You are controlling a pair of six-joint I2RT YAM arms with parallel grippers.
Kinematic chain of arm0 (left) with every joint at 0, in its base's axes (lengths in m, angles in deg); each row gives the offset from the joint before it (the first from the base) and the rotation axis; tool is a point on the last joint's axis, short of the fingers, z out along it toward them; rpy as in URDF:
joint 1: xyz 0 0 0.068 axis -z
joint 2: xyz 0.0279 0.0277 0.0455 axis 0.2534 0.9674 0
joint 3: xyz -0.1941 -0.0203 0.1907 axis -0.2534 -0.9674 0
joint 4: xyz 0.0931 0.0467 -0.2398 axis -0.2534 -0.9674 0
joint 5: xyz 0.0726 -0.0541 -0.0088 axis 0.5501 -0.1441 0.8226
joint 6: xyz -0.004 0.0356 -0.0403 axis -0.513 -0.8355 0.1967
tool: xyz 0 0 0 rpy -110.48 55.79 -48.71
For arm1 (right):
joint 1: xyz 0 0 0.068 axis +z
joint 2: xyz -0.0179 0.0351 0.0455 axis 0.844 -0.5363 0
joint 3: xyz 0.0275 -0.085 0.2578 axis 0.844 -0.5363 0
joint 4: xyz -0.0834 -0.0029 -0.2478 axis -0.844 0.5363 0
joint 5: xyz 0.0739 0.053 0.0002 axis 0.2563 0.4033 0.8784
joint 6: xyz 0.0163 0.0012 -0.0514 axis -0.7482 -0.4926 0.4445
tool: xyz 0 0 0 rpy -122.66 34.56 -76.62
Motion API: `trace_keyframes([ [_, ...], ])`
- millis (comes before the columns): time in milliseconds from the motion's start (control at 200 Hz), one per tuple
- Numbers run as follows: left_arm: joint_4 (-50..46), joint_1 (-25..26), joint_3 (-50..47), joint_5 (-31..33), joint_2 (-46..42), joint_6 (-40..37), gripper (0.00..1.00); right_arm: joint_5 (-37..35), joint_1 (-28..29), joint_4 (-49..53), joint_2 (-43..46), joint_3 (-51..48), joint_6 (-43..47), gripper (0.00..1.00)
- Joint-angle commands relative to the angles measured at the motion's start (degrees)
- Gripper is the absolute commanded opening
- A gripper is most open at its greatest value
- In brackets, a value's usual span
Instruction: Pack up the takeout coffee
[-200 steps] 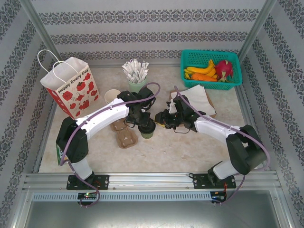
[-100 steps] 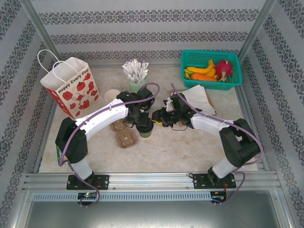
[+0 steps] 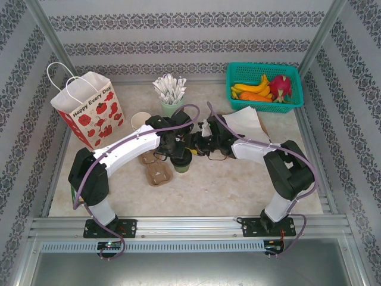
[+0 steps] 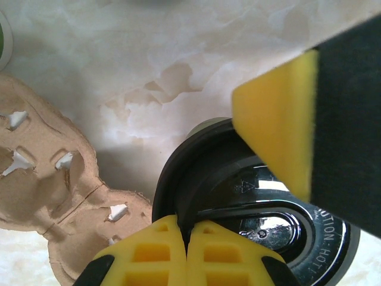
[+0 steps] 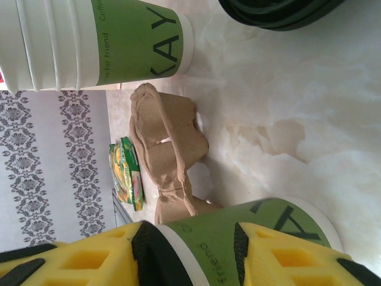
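The takeout coffee (image 3: 183, 164) stands mid-table, a cream cup with a green band (image 5: 202, 235) and a black lid (image 4: 256, 202). My left gripper (image 3: 177, 152) hangs over it, and its yellow fingertips (image 4: 187, 232) are shut on the lid's near rim. My right gripper (image 3: 196, 147) is close against the cup's right side, turned sideways. Its jaws (image 5: 189, 233) stand apart, with the cup's green side showing in the gap. One right finger (image 4: 280, 119) reaches over the lid's far edge.
A brown cardboard cup carrier (image 3: 156, 170) lies just left of the cup. Behind it are a stack of cream cups (image 3: 140, 121) and a mint cup of wrapped sticks (image 3: 171, 95). A red-flowered paper bag (image 3: 89, 110) stands back left. Napkins (image 3: 250, 122) and a teal fruit basket (image 3: 262, 67) are back right.
My right gripper has slid left up to the cup and its jaws have widened. The left gripper has stayed shut on the lid's rim.
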Motion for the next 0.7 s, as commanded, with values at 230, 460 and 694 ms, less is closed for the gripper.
trace_keyframes([
  [230,3.20,2.54,-4.98,-4.38,5.10,1.44,0.00,2.22,3.91,4.09,-7.73,-3.60,2.15,0.38],
  [460,1.10,2.54,-4.01,-1.65,4.54,3.26,0.00,1.05,3.44,4.26,-4.01,-1.56,5.23,0.40],
  [694,0.06,2.54,-3.44,-0.41,3.74,6.67,0.00,-4.61,2.07,5.32,5.06,-3.73,7.51,0.44],
])
